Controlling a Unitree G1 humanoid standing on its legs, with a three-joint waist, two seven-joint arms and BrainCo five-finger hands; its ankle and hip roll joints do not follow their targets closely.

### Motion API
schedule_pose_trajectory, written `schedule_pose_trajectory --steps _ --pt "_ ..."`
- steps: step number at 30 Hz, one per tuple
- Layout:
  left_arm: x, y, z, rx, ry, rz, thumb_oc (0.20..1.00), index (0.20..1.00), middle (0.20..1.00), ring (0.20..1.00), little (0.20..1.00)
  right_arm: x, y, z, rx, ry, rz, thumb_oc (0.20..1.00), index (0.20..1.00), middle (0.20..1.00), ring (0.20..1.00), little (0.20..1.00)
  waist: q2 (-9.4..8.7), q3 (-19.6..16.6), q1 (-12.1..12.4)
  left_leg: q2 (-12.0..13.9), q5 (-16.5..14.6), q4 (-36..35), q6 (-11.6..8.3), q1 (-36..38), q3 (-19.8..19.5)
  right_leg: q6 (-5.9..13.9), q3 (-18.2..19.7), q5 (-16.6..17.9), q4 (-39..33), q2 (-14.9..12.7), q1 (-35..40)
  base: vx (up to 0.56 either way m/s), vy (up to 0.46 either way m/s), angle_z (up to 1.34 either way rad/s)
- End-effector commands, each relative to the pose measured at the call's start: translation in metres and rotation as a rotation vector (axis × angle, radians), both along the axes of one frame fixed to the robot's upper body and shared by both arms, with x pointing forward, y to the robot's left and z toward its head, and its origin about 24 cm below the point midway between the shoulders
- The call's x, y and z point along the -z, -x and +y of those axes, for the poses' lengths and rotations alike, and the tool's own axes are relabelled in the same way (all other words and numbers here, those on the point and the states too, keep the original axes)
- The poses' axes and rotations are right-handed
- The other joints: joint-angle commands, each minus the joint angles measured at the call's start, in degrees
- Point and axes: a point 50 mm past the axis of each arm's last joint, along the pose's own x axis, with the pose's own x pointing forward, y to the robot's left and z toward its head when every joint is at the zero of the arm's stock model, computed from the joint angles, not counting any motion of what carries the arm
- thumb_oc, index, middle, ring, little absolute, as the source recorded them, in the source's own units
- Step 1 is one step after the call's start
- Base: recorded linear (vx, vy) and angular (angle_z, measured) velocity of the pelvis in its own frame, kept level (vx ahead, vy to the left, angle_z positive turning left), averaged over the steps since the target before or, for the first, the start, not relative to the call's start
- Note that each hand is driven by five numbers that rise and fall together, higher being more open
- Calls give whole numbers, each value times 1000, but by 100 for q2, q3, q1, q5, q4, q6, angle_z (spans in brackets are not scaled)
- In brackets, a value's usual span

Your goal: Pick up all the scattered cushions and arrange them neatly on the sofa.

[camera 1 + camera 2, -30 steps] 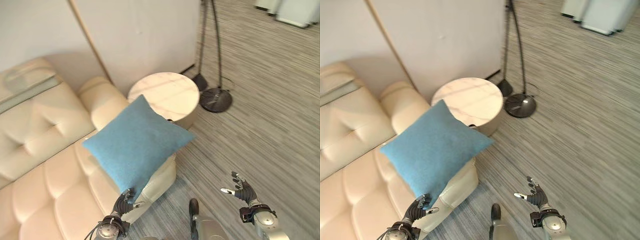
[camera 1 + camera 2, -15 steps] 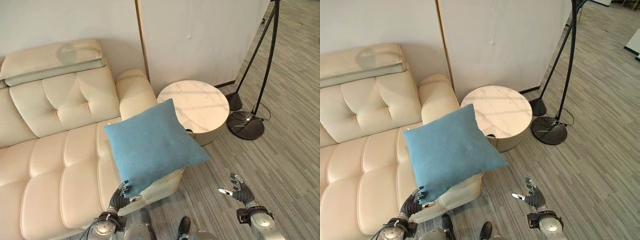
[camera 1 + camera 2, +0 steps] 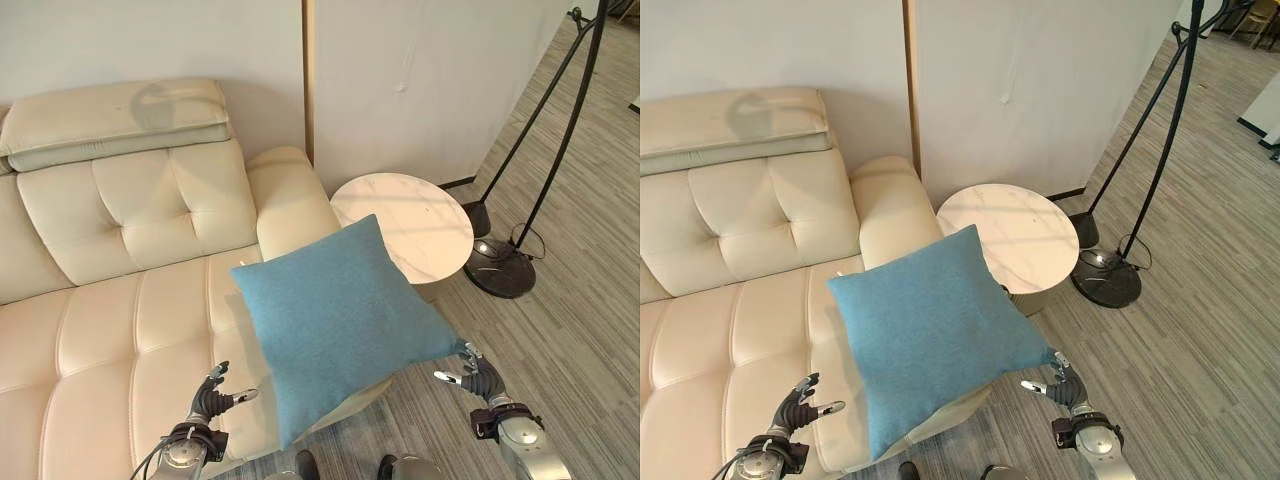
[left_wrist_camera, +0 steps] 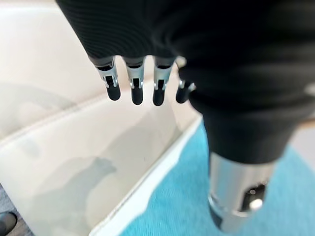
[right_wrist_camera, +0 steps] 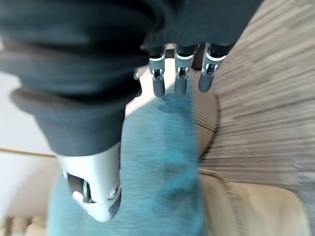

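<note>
Sofa seat (image 3: 110, 330): bare cream leather, open to the left.
Blue cushion (image 3: 335, 310): tilted over the sofa's end, between both hands.
Round side table (image 3: 410, 225): beside the armrest.
Floor lamp (image 3: 520, 240): beyond the table.

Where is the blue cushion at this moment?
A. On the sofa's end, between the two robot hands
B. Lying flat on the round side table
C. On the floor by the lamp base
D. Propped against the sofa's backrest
A: the blue cushion rests on the sofa's end, left robot hand and right robot hand open on either side.
</note>
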Motion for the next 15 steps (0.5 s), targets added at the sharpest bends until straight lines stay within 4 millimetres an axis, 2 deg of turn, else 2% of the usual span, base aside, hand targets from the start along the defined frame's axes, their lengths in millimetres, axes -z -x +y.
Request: schedule_pose_trajectory --steps 1,4,7,12,15 --pt "-15 -11 5 -27 10 -113 1000 1000 1000 1000 1000 -30 -18 -16 16 81 -152 1000 1000 1000 1000 1000 -81 74 -28 77 -417 442 -397 -115 -490 103 290 626 -428 249 119 100 -62 25" --pt "-23 -21 6 -10 -8 -153 1000 1000 1000 1000 1000 -43 -26 -22 0 131 -190 1000 1000 1000 1000 1000 -178 88 -45 3 -490 529 -426 -99 -697 176 446 689 -755 261 117 105 -69 40" --pt "-25 -26 6 6 -14 -156 1000 1000 1000 1000 1000 -50 -37 -20 -52 167 -203 1000 1000 1000 1000 1000 -283 45 58 -26 -523 590 -487 -121 -793 116 384 745 -916 241 289 76 -108 54" --pt "-27 -40 9 -10 -15 -161 1000 1000 1000 1000 1000 -51 -60 -5 -166 195 -170 1000 1000 1000 1000 1000 -354 -24 217 40 -481 534 -584 -169 -876 47 185 746 -1204 275 474 83 -131 16" --pt "-33 -56 9 1 -32 -177 1000 1000 1000 1000 1000 -61 -78 8 -240 236 -193 1000 1000 1000 1000 1000 -360 41 263 90 -439 511 -638 -255 -905 6 100 738 -1295 299 474 -9 -99 15"
